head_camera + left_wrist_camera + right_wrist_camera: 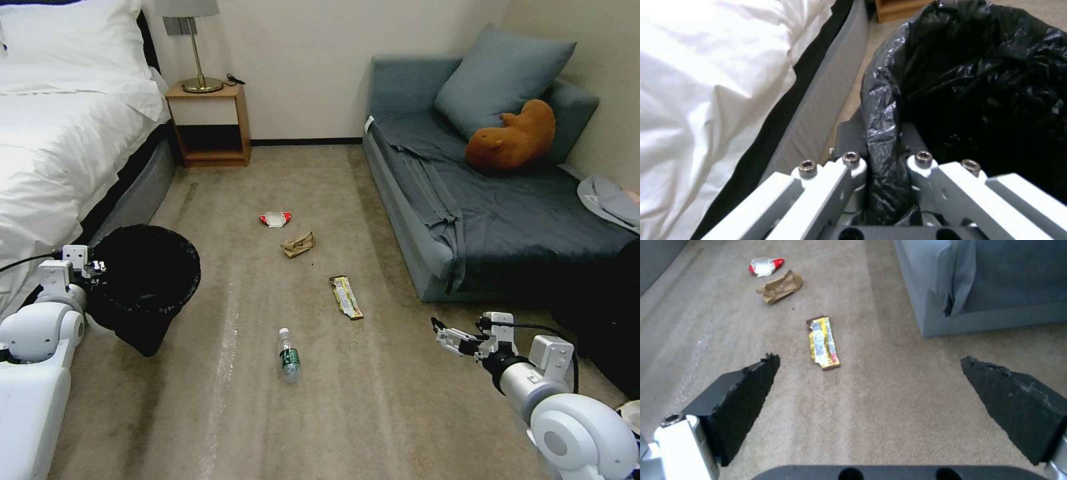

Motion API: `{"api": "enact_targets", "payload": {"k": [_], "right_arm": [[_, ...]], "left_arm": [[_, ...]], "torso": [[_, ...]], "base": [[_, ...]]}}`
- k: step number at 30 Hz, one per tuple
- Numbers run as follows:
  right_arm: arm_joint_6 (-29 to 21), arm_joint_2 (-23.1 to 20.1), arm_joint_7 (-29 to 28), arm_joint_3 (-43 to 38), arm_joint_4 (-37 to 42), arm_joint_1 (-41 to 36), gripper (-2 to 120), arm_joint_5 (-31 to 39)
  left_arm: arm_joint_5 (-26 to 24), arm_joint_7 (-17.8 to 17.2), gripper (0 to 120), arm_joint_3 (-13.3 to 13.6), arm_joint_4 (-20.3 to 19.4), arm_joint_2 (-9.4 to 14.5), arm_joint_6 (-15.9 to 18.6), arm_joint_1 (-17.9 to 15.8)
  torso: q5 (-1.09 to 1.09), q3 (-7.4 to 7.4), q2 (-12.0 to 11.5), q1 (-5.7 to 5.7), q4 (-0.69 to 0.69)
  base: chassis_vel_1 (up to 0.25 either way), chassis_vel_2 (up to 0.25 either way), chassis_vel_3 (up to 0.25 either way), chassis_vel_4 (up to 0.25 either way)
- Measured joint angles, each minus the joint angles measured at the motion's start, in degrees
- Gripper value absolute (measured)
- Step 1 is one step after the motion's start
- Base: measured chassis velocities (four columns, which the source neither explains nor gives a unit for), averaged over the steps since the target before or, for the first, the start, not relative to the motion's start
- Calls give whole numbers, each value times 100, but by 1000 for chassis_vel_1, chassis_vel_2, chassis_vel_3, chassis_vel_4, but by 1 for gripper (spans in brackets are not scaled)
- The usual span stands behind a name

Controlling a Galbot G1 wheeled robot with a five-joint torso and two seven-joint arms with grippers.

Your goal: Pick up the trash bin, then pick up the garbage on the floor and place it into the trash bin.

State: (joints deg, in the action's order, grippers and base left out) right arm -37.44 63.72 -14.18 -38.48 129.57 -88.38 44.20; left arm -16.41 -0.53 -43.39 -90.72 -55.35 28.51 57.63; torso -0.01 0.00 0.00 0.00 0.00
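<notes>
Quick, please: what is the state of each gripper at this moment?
Left gripper: closed on the rim of the trash bin, held up beside the bed.
Right gripper: open, empty, above the carpet near the yellow-brown wrapper.

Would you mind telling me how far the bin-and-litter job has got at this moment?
Done: the left claw is shut on the rim of the trash bin, holding it tilted beside the bed. In hand: the right claw hangs open above the carpet near the yellow-brown wrapper. Left: all four pieces lie on the floor, including the bottle, brown paper and red-and-white wrapper.
</notes>
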Motion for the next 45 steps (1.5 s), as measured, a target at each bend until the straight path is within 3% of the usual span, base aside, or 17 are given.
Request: {"api": "enact_targets", "payload": {"k": [28, 45], "right_arm": [[184, 3, 264, 49, -211, 6, 100, -275], [203, -5, 273, 107, -293, 56, 100, -313]], "left_arm": [[-19, 32, 5, -10, 72, -55, -13, 18], [5, 55, 5, 9, 153, -56, -46, -38]], "torso": [[1, -1, 0, 0, 0], [1, -1, 0, 0, 0]], "base": [[0, 0, 0, 0], [-64, 66, 63, -69]]}}
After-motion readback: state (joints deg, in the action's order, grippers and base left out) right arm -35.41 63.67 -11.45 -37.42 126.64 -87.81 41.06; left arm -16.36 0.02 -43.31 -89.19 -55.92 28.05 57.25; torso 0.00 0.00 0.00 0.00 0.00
